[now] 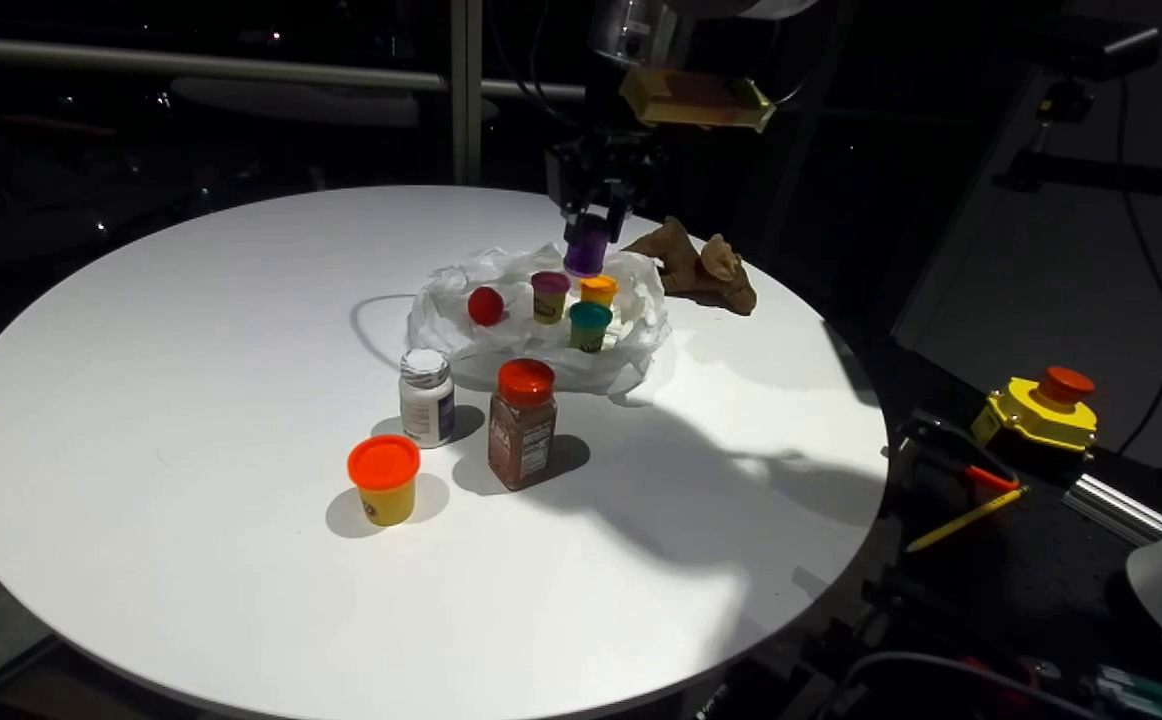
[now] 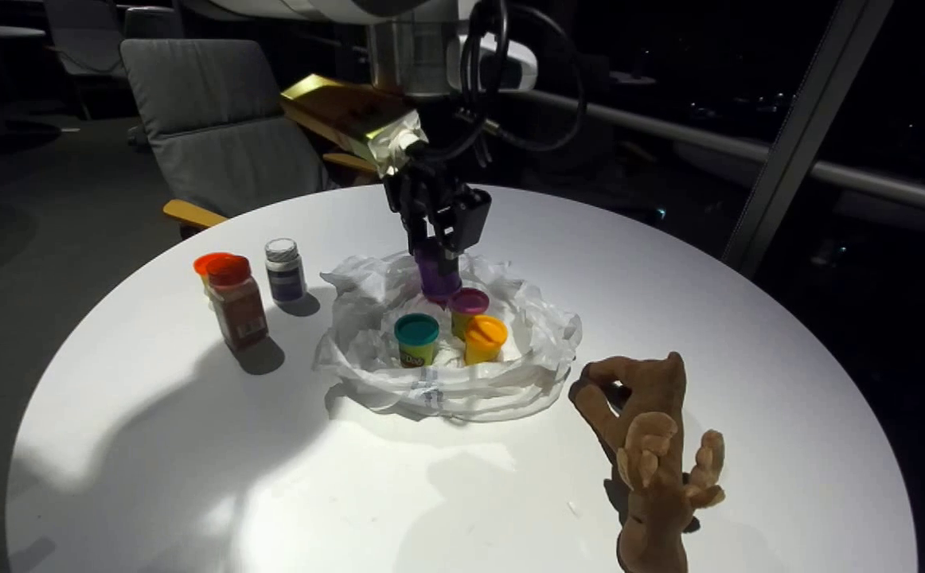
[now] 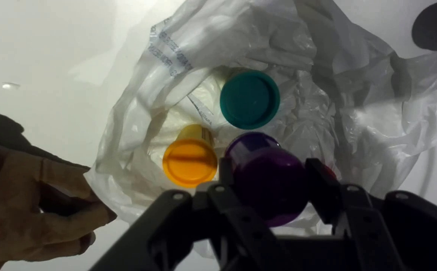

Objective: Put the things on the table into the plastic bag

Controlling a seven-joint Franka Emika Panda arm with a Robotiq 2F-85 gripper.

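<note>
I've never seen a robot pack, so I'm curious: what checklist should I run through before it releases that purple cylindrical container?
1. Black mechanical fingers on both sides of the purple cylindrical container: ok.
2. Crumpled translucent white plastic bag open at the top: ok.
3. Container lined up with the bag's opening: ok.
4. Free landing spot below: cannot tell; the container hides it in the wrist view.
5. Brown antlered plush toy bagged too: not ok; lies outside.

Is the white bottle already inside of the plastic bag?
No, the white bottle stands upright on the table, outside the plastic bag and near the red-capped jar.
</note>
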